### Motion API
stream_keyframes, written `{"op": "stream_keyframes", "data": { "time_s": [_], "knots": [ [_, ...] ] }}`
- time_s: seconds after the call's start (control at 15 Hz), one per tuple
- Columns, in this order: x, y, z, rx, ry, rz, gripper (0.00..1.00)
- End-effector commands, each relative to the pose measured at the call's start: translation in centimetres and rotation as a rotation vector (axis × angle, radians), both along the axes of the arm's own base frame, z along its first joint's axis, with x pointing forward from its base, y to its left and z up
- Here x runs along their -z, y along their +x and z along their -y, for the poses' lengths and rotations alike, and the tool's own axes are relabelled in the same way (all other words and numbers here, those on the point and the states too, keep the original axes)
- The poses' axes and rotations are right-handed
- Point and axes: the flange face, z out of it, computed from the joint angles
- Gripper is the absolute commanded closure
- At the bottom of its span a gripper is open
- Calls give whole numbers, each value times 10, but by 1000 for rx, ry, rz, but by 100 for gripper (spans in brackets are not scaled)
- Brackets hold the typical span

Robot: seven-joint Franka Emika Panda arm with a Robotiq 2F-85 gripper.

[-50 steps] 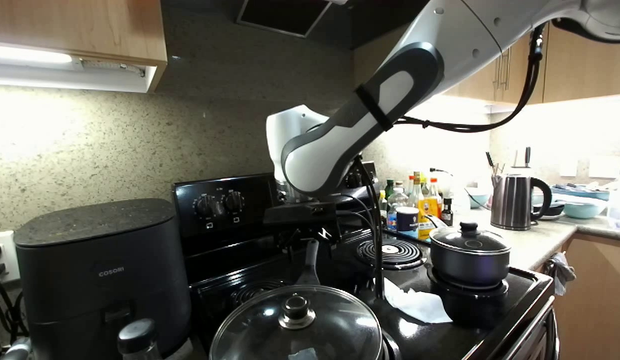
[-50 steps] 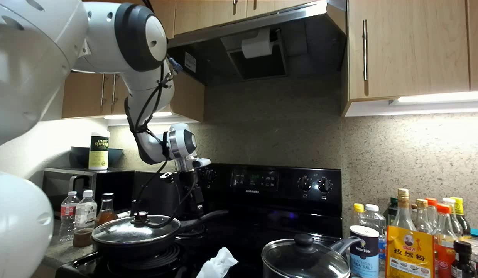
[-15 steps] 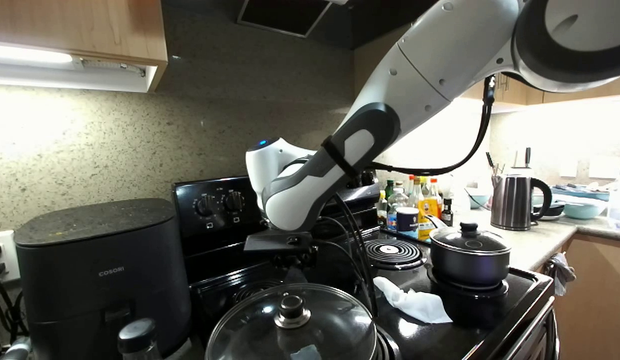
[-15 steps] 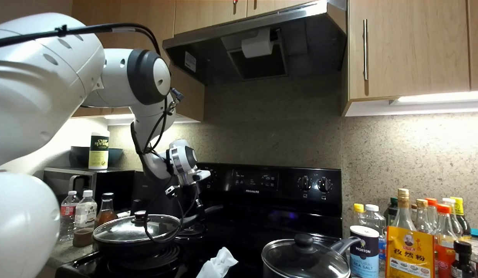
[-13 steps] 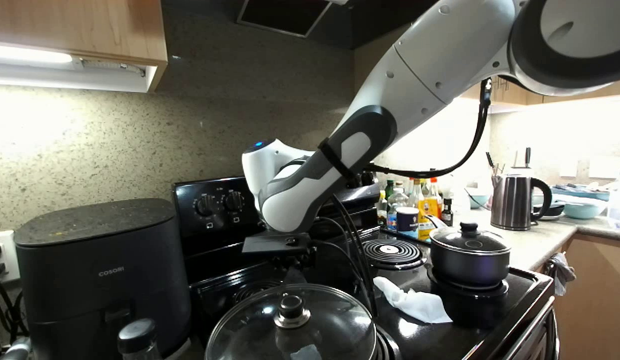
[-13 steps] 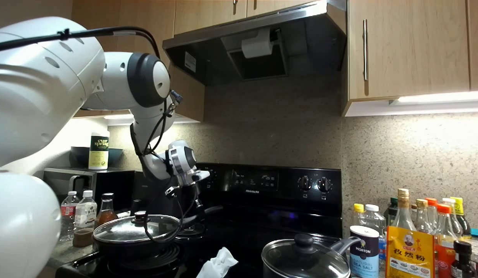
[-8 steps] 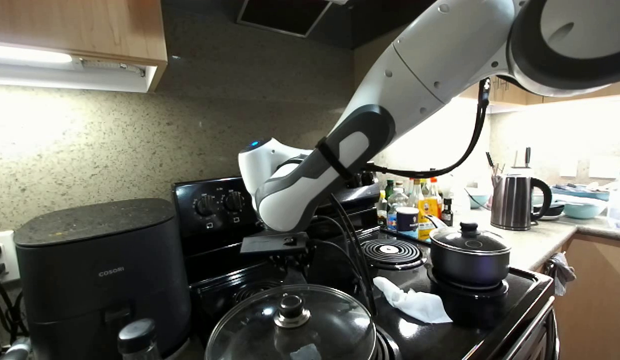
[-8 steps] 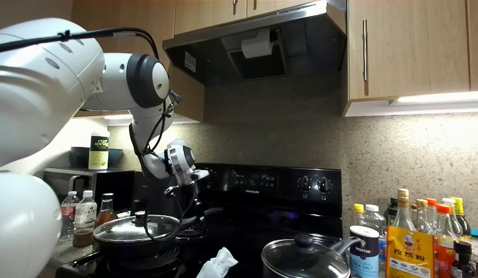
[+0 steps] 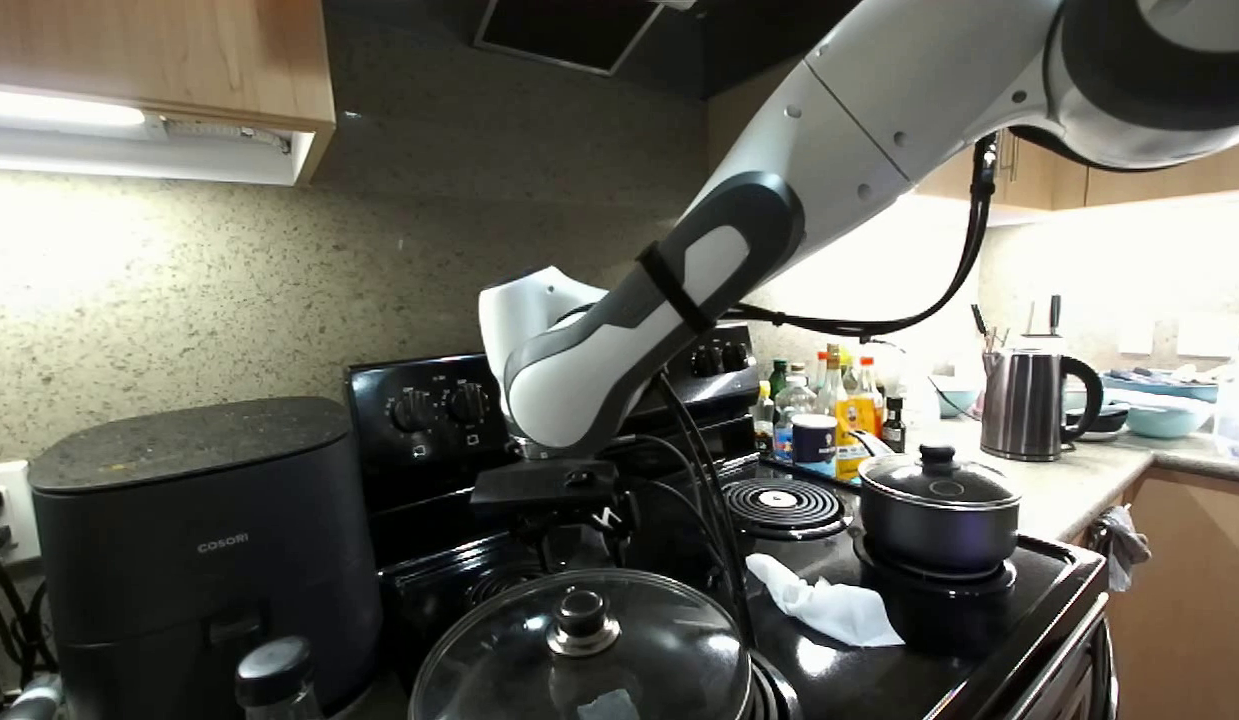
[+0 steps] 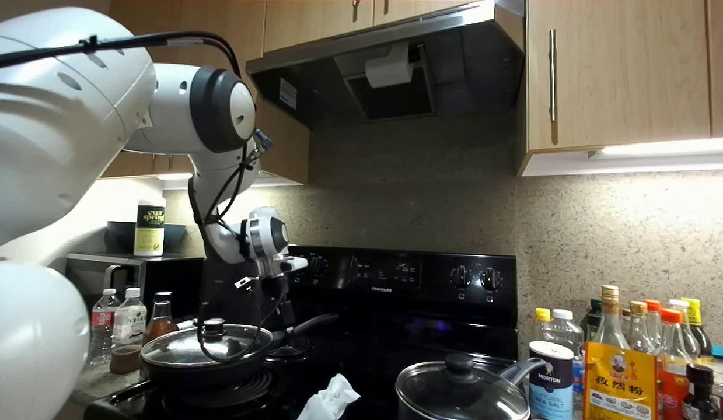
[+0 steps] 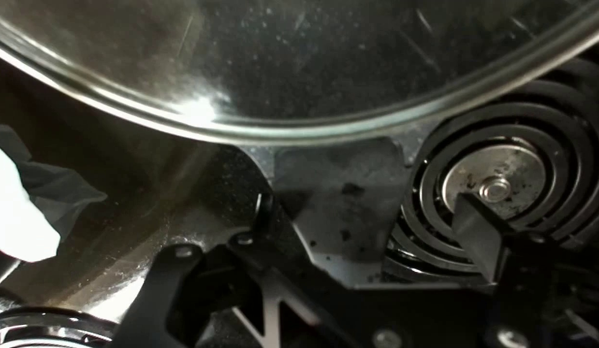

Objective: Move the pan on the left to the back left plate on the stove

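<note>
Wearing a domed glass lid (image 9: 583, 660), the dark pan (image 10: 198, 375) has the hand (image 11: 365, 202) spread at its handle (image 11: 340, 210).

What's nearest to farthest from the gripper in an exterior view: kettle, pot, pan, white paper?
1. Pan: close by the gripper
2. White paper: middle of the stove
3. Pot: stove's picture-right side
4. Kettle: on the counter beyond

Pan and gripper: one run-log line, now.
gripper: open at handle, not gripping | pan: lidded, partly covering front left ring | back left plate: no pan seated
</note>
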Motion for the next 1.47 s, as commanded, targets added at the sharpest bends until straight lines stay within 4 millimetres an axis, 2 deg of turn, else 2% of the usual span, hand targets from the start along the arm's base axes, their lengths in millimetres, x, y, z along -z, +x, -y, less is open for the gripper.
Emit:
{"op": "stream_keyframes", "data": {
  "time_s": [0.0,0.13,0.4,0.6,1.2,1.4],
  "knots": [
    [-10,-28,5,-30,57,-51,26],
    [-10,-34,5,-32,76,-63,27],
    [-12,-37,12,-26,88,-55,54],
    [-9,-26,20,8,70,1,63],
    [-4,16,34,130,-41,196,64],
    [-1,29,33,206,-52,267,64]
  ]
}}
